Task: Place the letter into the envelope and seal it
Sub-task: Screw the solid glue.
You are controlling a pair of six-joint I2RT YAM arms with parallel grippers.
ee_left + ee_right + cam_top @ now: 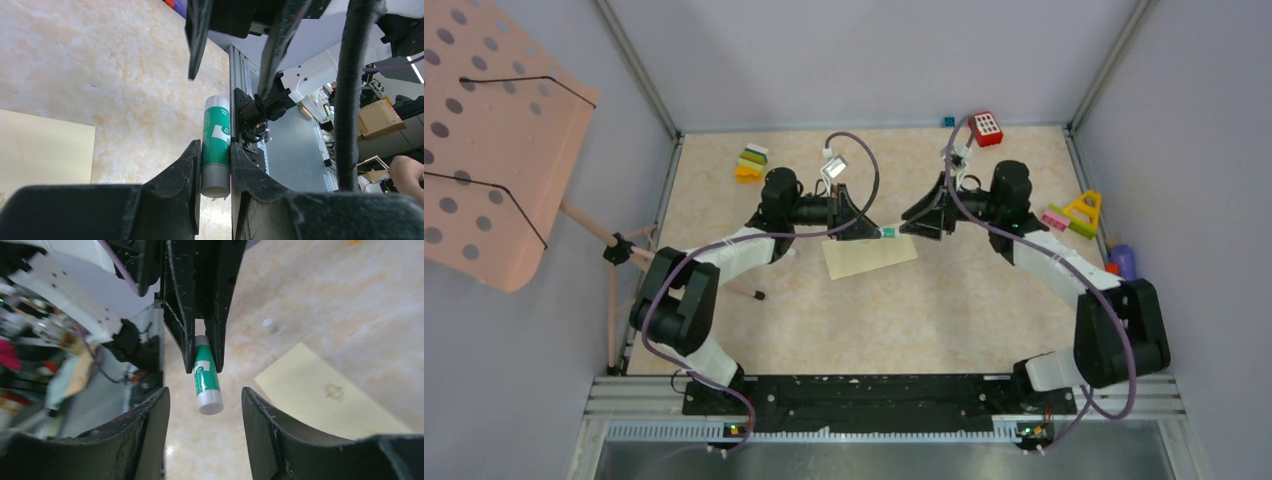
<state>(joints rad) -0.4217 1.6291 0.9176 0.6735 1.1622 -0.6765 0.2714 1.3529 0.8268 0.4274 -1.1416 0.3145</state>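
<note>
Two pincers above the envelope (869, 257), long axis left–right on the counter (924, 320): left pincer (215, 150) pinches a glue stick (216, 125), right pincer (204, 392) spread.

The top camera looks down over the whole table (984, 310). Wrist cameras face each other closely, sharing the glue stick (216, 145).
</note>
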